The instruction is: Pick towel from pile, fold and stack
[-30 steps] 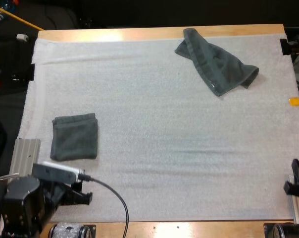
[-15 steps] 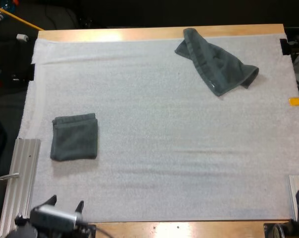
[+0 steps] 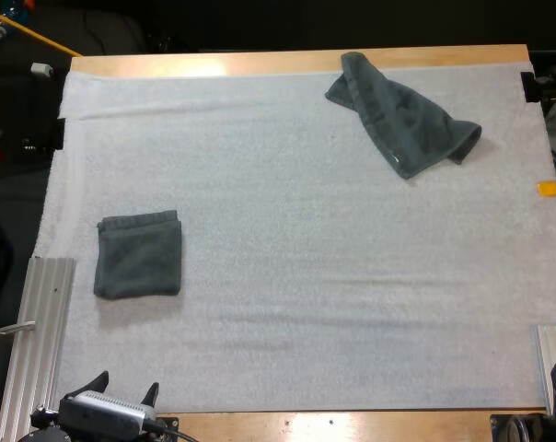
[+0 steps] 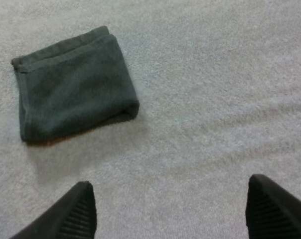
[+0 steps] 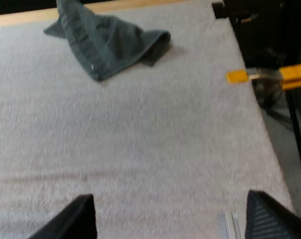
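Note:
A folded dark grey-green towel (image 3: 138, 255) lies flat on the white mat (image 3: 306, 249) at the near left. A crumpled towel (image 3: 402, 115) of the same colour lies at the far right of the mat. My left gripper (image 3: 123, 387) sits at the mat's near edge, just short of the folded towel (image 4: 73, 89); its fingers (image 4: 75, 216) stand wide apart over bare mat, holding nothing. In the right wrist view my right gripper (image 5: 170, 219) is open too, high over the mat's near right part, with the crumpled towel (image 5: 108, 42) far ahead of it.
A ribbed metal rail (image 3: 39, 331) runs along the mat's near left side and another (image 3: 550, 354) stands at the near right. The table's wooden edge (image 3: 352, 425) borders the mat in front. An orange clamp (image 5: 270, 74) sticks out past the mat's right side.
Both arms have drawn back toward the near edge: the left one from beside the folded towel to the mat's front border, the right one almost out at the lower right. The towels have not moved.

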{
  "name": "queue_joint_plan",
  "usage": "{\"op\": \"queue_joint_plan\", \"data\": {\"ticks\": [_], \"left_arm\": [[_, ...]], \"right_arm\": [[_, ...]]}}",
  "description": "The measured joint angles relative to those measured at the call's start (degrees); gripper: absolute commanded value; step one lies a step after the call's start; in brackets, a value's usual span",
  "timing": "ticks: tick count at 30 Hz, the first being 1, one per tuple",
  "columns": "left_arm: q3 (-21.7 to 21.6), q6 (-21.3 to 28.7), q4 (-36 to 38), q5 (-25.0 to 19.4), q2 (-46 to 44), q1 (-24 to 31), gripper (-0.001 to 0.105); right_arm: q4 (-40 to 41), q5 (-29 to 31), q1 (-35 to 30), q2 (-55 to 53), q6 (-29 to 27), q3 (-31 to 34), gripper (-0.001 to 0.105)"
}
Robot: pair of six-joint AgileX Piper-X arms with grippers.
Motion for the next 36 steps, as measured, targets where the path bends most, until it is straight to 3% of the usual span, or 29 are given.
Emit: {"op": "queue_joint_plan", "data": {"ticks": [6,19,36], "left_arm": [[0.0,0.0,-3.1,0.0,0.0,0.0,0.060],[0.3,0.4,-25.8,0.0,0.0,0.0,0.060],[12.1,0.4,-28.6,0.0,0.0,0.0,0.060]], "right_arm": [[-6.1,0.3,0.0,0.0,0.0,0.0,0.061],[-20.5,0.3,0.0,0.0,0.0,0.1,0.061],[-25.4,0.7,0.0,0.0,0.0,15.3,0.061]]}}
